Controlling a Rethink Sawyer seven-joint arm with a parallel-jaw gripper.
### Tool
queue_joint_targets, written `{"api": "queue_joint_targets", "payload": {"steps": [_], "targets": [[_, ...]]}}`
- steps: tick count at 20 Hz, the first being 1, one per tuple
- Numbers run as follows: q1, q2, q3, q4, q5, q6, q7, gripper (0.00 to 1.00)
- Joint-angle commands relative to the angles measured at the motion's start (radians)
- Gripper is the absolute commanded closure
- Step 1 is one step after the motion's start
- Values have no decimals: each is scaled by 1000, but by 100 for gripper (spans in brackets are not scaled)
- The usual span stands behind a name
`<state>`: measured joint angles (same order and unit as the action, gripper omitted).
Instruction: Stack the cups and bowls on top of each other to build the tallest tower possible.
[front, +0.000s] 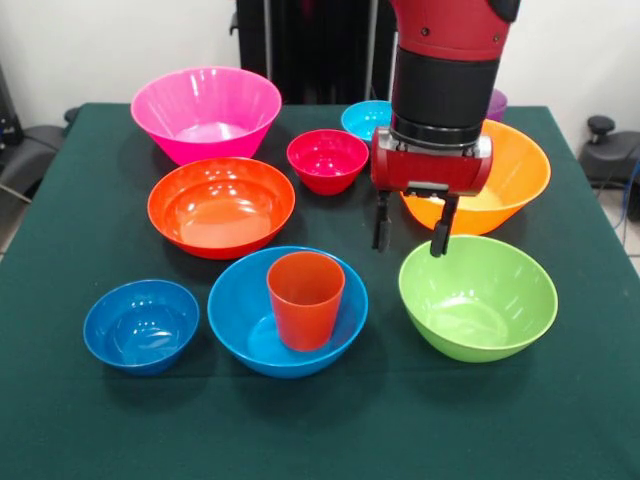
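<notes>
Nearest, on green cloth surface: glossy sky-blue plastic bowl holding upright orange-red tapered plastic cup, a two-piece tower. Claw released, empty, beside lime green plastic bowl. Risk: narrow cup tipping under any wide bowl set off-centre.

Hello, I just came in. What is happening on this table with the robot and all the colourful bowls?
A red and black robot arm hangs over a green table, its gripper open and holding nothing, jaws apart just above the lime green bowl and in front of the orange bowl. The only stacking so far: an orange-red cup stands upright inside the sky-blue bowl. The pink bowl, red-orange bowl, magenta-red bowl and dark blue bowl sit separately.
</notes>
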<state>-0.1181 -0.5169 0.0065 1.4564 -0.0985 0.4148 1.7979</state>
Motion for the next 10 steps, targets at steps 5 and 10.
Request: {"api": "queue_joint_targets", "payload": {"steps": [5, 10], "targets": [[2, 83, 62, 20, 4, -58, 121, 0], [-3, 82, 70, 43, 3, -76, 120, 0]]}}
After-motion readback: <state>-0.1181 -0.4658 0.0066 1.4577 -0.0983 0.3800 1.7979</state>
